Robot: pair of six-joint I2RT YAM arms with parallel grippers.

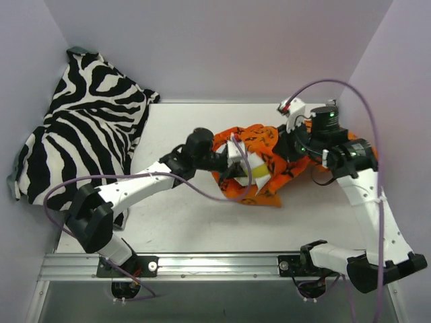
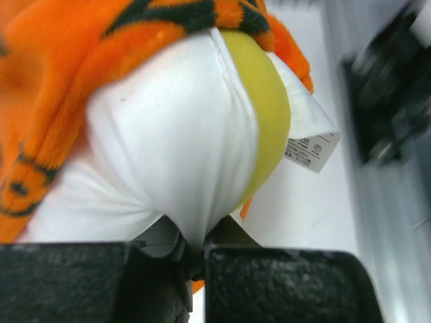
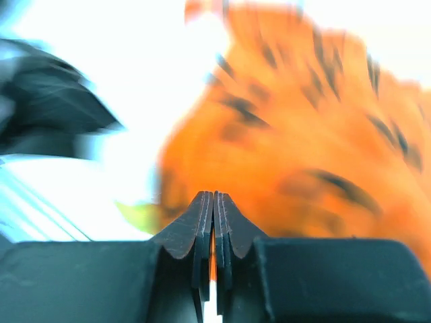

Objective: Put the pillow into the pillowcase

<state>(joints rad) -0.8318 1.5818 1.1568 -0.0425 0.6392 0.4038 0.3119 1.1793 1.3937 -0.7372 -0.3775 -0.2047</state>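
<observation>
The left gripper [image 2: 195, 250] has its jaws pinched on a fold of the white pillow [image 2: 168, 134]. The pillow sits partly inside the orange pillowcase [image 2: 54, 101], in the middle of the table [image 1: 202, 225]. The right gripper [image 3: 213, 202] is pressed together at the right side of the pillowcase; I cannot tell if it holds cloth.

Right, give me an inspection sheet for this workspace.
Surface: white table.
Job's things: pillow partly inside pillowcase; its white end and yellow edge stick out.
Clutter: zebra cloth heaped far left against the wall.
Hands: left hand shut on pillow; right hand shut on pillowcase, view blurred.
Cables: purple cables loop off both arms; the left one passes close to the pillow.
Surroundings: pale walls on three sides; metal rail at near edge.
</observation>
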